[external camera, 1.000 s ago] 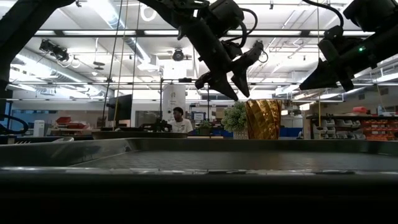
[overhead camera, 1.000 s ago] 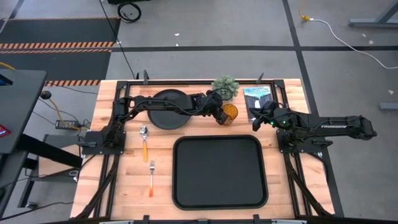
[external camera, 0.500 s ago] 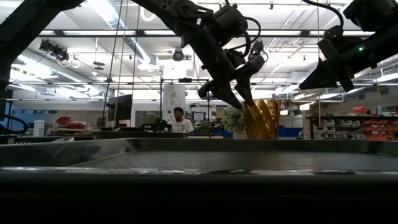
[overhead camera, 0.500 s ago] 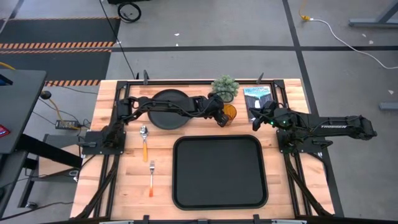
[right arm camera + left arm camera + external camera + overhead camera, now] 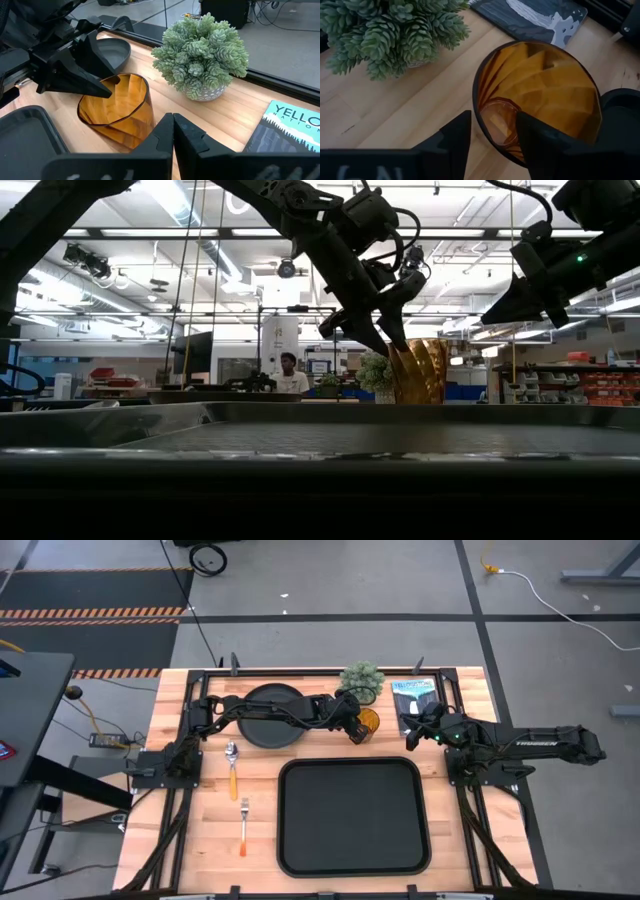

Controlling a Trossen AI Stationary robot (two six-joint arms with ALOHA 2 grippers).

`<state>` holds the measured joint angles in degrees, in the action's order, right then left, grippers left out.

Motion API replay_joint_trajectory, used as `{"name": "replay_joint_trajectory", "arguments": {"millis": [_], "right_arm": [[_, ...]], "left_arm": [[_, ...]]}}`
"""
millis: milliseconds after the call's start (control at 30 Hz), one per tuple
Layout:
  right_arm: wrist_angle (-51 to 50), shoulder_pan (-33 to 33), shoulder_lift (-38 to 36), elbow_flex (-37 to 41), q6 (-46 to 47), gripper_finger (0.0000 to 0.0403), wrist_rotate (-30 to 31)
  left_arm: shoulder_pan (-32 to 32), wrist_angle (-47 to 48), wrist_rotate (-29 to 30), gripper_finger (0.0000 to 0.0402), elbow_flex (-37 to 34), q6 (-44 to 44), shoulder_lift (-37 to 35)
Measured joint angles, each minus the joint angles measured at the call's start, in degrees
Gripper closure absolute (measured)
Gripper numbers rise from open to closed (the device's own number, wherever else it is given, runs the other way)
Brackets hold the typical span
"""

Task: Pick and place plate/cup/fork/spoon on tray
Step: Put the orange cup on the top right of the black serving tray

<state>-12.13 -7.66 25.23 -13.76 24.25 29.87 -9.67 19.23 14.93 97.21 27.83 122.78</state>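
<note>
The amber cup (image 5: pixel 369 720) stands on the table at the far middle, beyond the black tray (image 5: pixel 284 815). My left gripper (image 5: pixel 356 728) is open at the cup's left rim. In the left wrist view (image 5: pixel 492 135), one finger is inside the cup (image 5: pixel 540 95) and one outside. My right gripper (image 5: pixel 408 738) is shut and empty, right of the cup and above the table. The black plate (image 5: pixel 265 735) lies at the far left, under my left arm. The spoon (image 5: pixel 232 765) and the fork (image 5: pixel 243 825) lie on the wood left of the tray. My left gripper straddles the cup's rim (image 5: pixel 479 125) on the cup's left side, slanting down from the table's left. One finger (image 5: pixel 545 145) is inside the cup and one (image 5: pixel 452 140) is outside. I cannot tell whether either finger touches the wall. The cup stands on the table.
A small green potted plant (image 5: pixel 362 678) stands just beyond the cup at the far edge. A dark book (image 5: pixel 412 695) lies right of the plant, under my right gripper's far side. In the low view a person sits in the room far behind the table.
My left gripper has gone down and a little toward the near edge onto the cup, so that one finger now reaches inside its rim. My right arm has kept still.
</note>
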Motion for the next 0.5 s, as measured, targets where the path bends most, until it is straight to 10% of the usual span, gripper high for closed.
{"name": "replay_joint_trajectory", "arguments": {"millis": [500], "right_arm": [[0.0, 0.0, 0.0, 0.0, 0.7, 0.0387, 0.0]], "left_arm": [[0.2, -1.2, 1.5, 0.0387, 0.0, -4.0, 0.0]]}}
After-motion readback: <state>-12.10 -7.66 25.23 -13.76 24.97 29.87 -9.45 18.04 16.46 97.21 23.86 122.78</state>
